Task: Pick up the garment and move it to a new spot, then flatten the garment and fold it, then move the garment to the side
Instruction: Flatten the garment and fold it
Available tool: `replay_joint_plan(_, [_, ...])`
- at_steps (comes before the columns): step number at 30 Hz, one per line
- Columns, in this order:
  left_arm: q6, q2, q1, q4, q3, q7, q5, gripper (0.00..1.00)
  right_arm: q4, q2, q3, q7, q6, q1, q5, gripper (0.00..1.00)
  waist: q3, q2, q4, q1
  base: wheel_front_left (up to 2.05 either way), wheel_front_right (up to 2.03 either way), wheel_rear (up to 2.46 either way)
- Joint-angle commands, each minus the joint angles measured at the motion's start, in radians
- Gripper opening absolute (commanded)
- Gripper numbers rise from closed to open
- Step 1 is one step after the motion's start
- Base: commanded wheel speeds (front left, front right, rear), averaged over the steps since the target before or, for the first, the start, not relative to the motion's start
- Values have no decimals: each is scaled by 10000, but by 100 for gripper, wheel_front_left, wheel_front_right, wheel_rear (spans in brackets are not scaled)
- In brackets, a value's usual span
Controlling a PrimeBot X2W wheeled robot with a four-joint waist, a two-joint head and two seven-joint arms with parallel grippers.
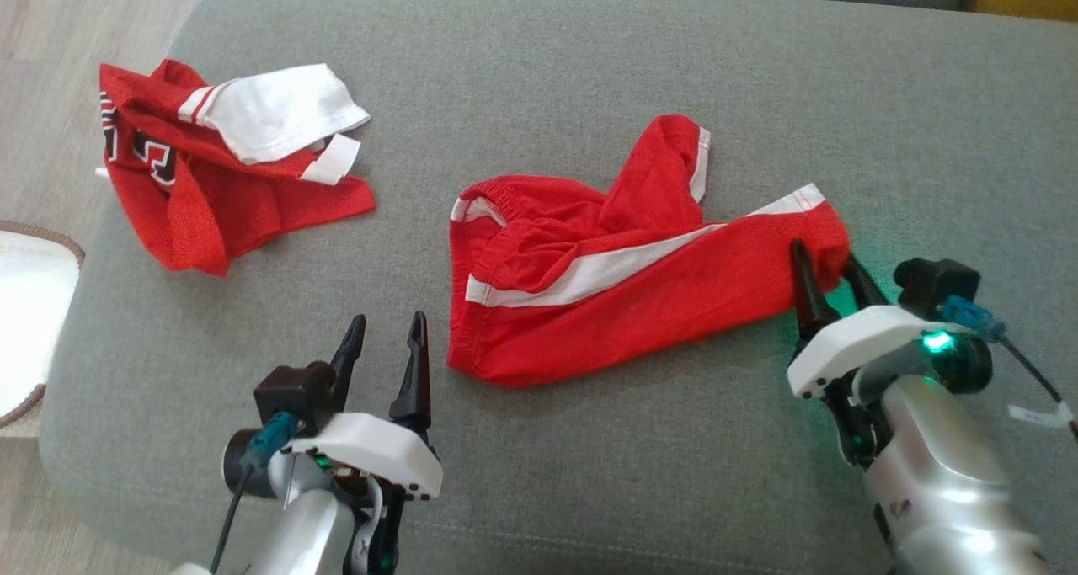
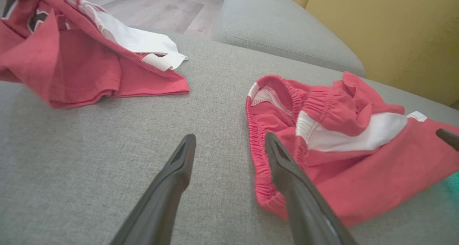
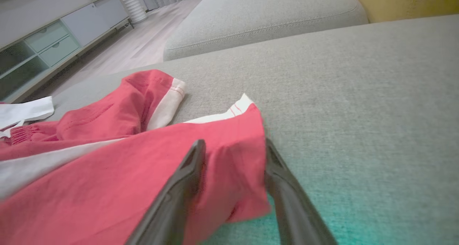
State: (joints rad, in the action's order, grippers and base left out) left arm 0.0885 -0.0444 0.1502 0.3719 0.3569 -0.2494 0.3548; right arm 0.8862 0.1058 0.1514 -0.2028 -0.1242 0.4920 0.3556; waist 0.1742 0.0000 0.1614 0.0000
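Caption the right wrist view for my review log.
Right gripper, jaws open, straddles the hem corner of crumpled red shorts lying on a grey sofa cushion.

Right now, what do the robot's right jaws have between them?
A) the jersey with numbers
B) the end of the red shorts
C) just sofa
B: the right gripper has its jaws on either side of the leg end of the red shorts, with cloth between them.

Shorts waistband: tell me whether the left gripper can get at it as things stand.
Probably yes. The left gripper stands open just beside the waistband, with bare sofa cushion between them and nothing lying over it.
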Motion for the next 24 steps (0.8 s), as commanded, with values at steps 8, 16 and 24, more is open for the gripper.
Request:
replay_joint_plan(8, [62, -59, 341, -530, -288, -124, -32, 100, -1348, 550, 1229, -566, -65, 96, 144, 0, -167, 0, -340, 0, 0, 0, 0])
replay_joint_plan(16, [54, -59, 105, -388, -280, -124, 89, 100, -4435, 1768, 1907, -587, -65, -1986, -725, 4, -534, 0, -1038, 0, 0, 0, 0])
replay_joint_plan(24, [57, -59, -132, -196, -329, -124, 132, 100, -3521, 1808, 1510, -589, -65, -3106, -1310, 100, -728, 0, -1361, 0, 0, 0, 0])
